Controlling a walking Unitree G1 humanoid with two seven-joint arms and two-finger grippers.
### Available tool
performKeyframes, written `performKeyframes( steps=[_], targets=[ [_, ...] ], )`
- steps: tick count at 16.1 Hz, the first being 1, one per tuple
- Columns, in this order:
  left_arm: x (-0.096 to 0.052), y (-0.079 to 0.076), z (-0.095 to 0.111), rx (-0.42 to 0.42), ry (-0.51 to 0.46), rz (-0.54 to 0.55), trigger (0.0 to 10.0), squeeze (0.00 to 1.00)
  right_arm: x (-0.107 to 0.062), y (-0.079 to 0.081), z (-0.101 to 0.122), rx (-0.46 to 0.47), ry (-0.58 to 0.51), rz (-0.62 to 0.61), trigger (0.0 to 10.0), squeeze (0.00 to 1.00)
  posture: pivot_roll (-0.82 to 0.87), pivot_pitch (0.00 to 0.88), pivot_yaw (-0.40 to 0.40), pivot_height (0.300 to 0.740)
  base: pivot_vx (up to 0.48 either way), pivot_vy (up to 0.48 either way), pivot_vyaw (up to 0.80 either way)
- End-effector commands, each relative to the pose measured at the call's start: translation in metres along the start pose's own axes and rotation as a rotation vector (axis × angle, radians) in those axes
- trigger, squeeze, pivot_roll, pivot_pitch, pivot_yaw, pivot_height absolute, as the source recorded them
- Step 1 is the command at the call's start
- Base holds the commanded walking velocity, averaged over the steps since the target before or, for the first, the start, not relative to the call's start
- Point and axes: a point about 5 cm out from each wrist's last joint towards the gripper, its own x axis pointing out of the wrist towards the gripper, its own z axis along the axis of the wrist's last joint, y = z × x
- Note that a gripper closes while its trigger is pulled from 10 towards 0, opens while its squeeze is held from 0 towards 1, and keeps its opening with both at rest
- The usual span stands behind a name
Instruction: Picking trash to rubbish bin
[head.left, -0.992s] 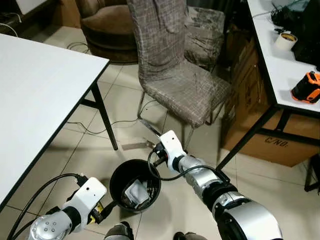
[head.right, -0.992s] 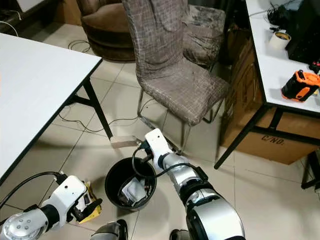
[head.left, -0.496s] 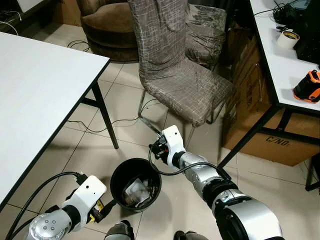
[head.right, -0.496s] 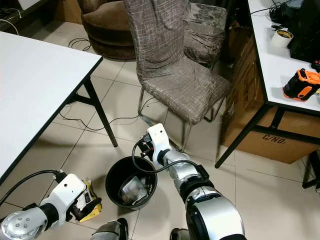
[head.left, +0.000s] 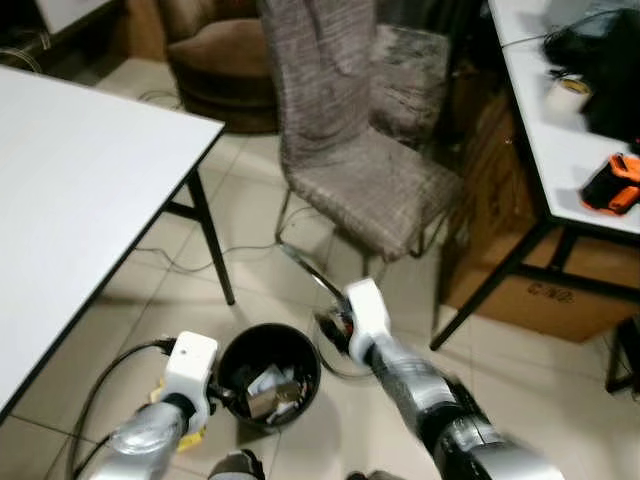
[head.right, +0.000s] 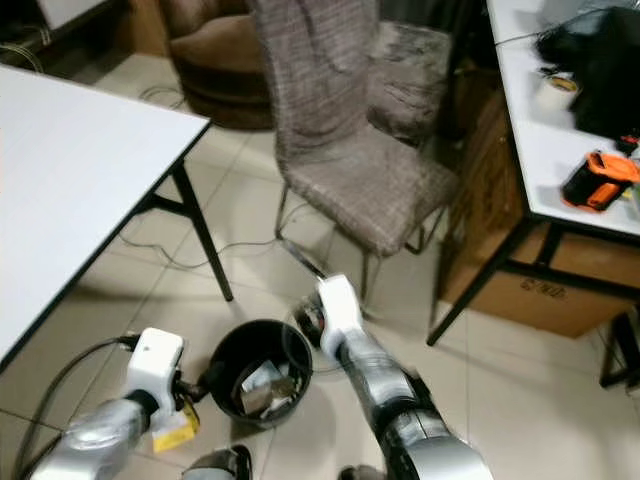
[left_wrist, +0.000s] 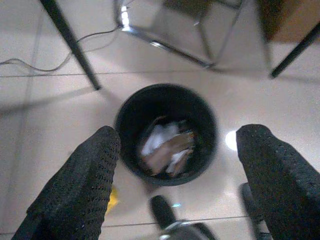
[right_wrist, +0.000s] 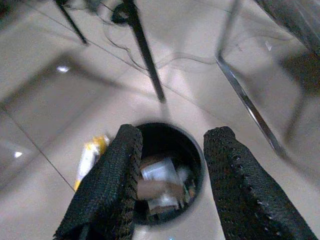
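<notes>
Down near the floor, the left gripper (left_wrist: 175, 175) hangs just beside the black rubbish bin (head.left: 268, 372), its two black fingers (left_wrist: 80, 190) spread wide with nothing between them; in its wrist view the bin's round mouth sits in the gap. The right gripper (right_wrist: 170, 175) hovers at the bin's other side, by the rim, fingers likewise parted and holding nothing. Inside the bin lies crumpled trash (left_wrist: 165, 147), white and brownish scraps piled against the bottom. A yellow wrapper (head.right: 176, 428) lies on the tiles just beside the bin, under the left wrist, outside the rim.

The floor (head.left: 250, 250) is pale beige tile with dark grout lines and a few bright glints of reflected light. A thin cable (head.left: 190, 262) trails across it between table leg and chair. To the robot's left stands a white table (head.left: 70, 190) on black legs. Behind the bin is a chair (head.left: 350, 150) in grey checked fabric on a chrome frame, and further back a brown armchair (head.left: 215, 60). On the right a second white table (head.right: 555, 140) carries an orange and black tool (head.right: 595, 180) and a roll of tape (head.right: 555, 90), with a cardboard box (head.left: 540, 290) beneath it.
</notes>
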Motion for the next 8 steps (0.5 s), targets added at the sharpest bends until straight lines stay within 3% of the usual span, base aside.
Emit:
performKeyframes(
  steps=[1, 3, 5, 6, 8],
  targets=[
    [0.009, -0.005, -0.015, 0.045, 0.046, 0.022, 10.0, 0.00, -0.009, -0.014, -0.014, 0.056, 0.020, -0.081, 10.0, 0.00, 0.01, 0.011, -0.039, 0.740, 0.000, 0.000, 0.00],
    [0.027, -0.013, -0.028, 0.024, 0.099, 0.017, 10.0, 0.00, -0.028, -0.028, -0.047, 0.116, 0.110, -0.206, 10.0, 0.00, -0.02, 0.000, -0.027, 0.740, 0.000, 0.000, 0.00],
    [0.037, -0.023, -0.043, -0.001, 0.154, -0.021, 10.0, 0.00, -0.044, -0.031, -0.078, 0.147, 0.225, -0.278, 10.0, 0.00, -0.05, 0.000, -0.011, 0.740, 0.000, 0.000, 0.00],
    [0.039, -0.026, -0.061, 0.030, 0.237, -0.027, 10.0, 0.00, -0.056, -0.032, -0.099, 0.159, 0.311, -0.322, 10.0, 0.00, -0.05, 0.000, -0.011, 0.740, 0.000, 0.000, 0.00],
    [0.038, -0.025, -0.076, 0.023, 0.311, -0.008, 10.0, 0.00, -0.070, -0.036, -0.118, 0.234, 0.382, -0.398, 10.0, 0.00, -0.04, 0.000, -0.016, 0.740, 0.000, 0.000, 0.00]
  ],
)
